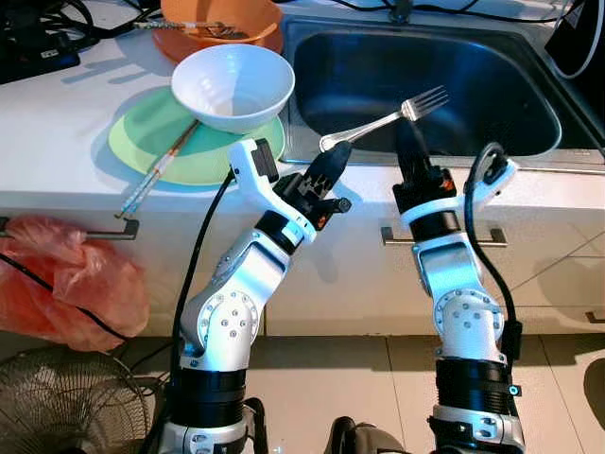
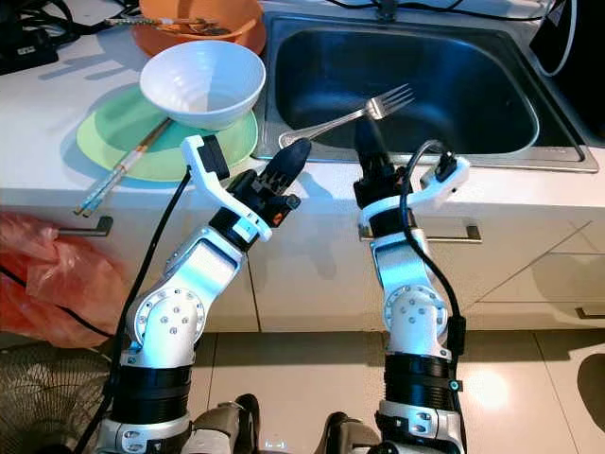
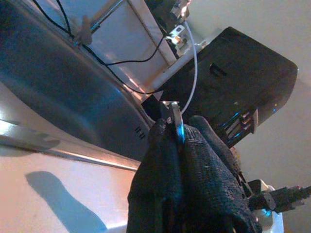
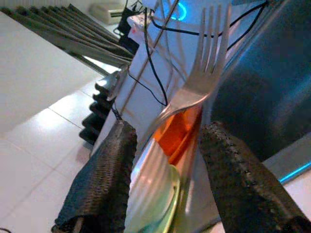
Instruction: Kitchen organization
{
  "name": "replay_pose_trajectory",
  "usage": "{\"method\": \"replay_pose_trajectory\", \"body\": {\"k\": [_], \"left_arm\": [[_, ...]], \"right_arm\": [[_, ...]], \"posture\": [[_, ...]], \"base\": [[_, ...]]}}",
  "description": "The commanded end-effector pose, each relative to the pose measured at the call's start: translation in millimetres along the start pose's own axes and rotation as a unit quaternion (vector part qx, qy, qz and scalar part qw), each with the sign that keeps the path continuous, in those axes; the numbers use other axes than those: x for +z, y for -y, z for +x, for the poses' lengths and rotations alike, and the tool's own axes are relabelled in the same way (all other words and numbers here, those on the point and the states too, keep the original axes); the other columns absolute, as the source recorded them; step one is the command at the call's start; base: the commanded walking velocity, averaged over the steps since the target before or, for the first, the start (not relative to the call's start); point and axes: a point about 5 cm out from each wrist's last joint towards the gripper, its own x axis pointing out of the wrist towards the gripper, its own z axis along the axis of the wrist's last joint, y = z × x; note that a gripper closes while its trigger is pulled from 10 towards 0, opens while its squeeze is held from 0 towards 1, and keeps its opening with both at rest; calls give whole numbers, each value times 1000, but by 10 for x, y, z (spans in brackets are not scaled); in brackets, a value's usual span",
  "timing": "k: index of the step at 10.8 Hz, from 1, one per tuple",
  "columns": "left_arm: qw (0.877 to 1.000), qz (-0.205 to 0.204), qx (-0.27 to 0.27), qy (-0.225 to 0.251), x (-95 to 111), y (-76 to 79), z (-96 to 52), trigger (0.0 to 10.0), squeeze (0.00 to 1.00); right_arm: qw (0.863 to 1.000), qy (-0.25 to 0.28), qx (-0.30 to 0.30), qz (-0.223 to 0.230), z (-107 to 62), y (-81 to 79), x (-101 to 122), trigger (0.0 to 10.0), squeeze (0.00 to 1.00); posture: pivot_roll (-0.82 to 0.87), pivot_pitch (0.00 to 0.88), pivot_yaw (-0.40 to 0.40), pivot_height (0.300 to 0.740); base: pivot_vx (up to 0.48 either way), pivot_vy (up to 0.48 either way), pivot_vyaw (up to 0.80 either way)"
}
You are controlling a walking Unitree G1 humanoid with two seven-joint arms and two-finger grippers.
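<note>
- Your left gripper (image 1: 333, 156) has its fingers closed on the handle end of the fork (image 1: 397, 114), holding it out level over the sink (image 1: 529, 95) edge, tines toward the basin, likely so it can be passed across or dropped in
- Your right gripper (image 1: 408, 142) sits just beside the fork's shaft, fingers (image 4: 104, 174) spread apart around it, gripping nothing
- On the bench (image 1: 57, 142), the white bowl (image 1: 233, 85) rests on the green plate (image 1: 142, 142) beside the chopsticks (image 1: 156, 170)

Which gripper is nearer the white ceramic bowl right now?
Left. The left gripper, holding the silver metal fork by its handle, sits just beside the white ceramic bowl; the right gripper is farther off, at the sink's front edge.
</note>
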Motion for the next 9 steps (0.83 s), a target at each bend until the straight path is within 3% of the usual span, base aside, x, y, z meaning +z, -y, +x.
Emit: {"method": "replay_pose_trajectory", "body": {"k": [1, 9], "left_arm": [[1000, -14, -24, 1, -33, 102, 19, 10000, 0], [999, -21, -35, -12, -75, 122, 13, 10000, 0]], "right_arm": [[999, 7, 7, 42, 43, -44, -39, 10000, 0], [995, -5, 45, 94, 109, -117, -80, 10000, 0]], "posture": [[129, 162, -56, 740], [129, 166, -54, 740]], "base": [[0, 0, 0], [0, 0, 0]]}}
